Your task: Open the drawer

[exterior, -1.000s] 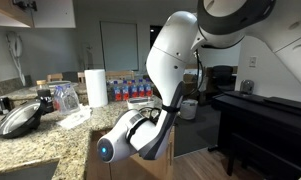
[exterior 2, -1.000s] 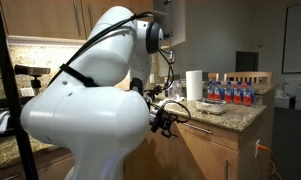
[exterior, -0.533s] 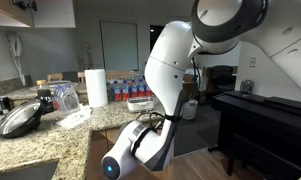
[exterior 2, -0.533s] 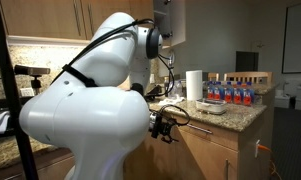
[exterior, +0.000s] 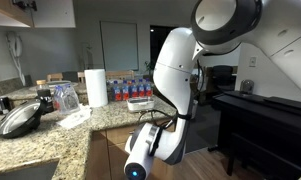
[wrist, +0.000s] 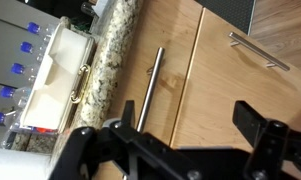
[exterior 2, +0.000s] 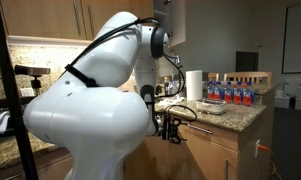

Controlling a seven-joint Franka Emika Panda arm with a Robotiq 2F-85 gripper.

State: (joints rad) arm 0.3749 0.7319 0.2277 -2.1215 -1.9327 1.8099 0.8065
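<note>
The drawer (wrist: 172,35) at frame centre sits shut, its bar handle (wrist: 151,85) ungrasped, with the claw (wrist: 175,145) spread empty at lower frame; grasping and pulling are outstanding.

Speckled granite countertop (exterior: 58,140) bears a paper-towel roll (exterior: 95,87); bottled water (exterior: 125,89); perhaps a dark pan (exterior: 18,119).
</note>
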